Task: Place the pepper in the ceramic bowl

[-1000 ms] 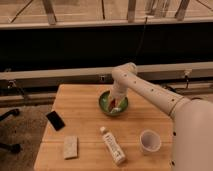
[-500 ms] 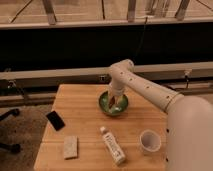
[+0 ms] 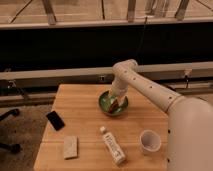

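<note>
Hand (image 3: 117, 101) low in the ceramic bowl (image 3: 104, 105) at the reddish pepper (image 3: 115, 106); grip open, pepper's axis indiscernible.

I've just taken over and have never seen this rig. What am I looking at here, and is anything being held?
One camera looks down on a wooden table. The white arm from the right is the robot's. Its end effector is down in the green bowl, with something reddish, likely the pepper, at its tip; it is not gripped. Also on the table: a phone, a sponge, a bottle lying flat, a cup.
</note>
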Tool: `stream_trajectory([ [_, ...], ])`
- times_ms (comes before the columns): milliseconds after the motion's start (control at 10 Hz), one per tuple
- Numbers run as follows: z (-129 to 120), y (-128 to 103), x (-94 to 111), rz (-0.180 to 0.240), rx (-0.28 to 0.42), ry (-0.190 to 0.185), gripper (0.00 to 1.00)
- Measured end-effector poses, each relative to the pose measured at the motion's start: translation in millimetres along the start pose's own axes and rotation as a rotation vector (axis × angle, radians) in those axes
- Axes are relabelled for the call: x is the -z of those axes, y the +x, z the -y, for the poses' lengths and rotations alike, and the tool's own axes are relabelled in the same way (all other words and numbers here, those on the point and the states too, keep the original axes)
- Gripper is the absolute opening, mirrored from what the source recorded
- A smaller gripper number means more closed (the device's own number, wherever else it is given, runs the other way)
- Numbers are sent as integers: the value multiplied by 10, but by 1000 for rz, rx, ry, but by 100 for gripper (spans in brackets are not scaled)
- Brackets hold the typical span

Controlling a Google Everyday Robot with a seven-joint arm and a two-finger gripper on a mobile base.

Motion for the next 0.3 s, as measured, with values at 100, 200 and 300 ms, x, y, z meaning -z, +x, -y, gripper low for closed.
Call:
stream_trajectory([
  [100,-31,-69,9,-13,1,-1,80],
  [200,-62,-51,13,-17,-4,-4,80],
  [300,-55,-20,14,-15,-12,-4,80],
])
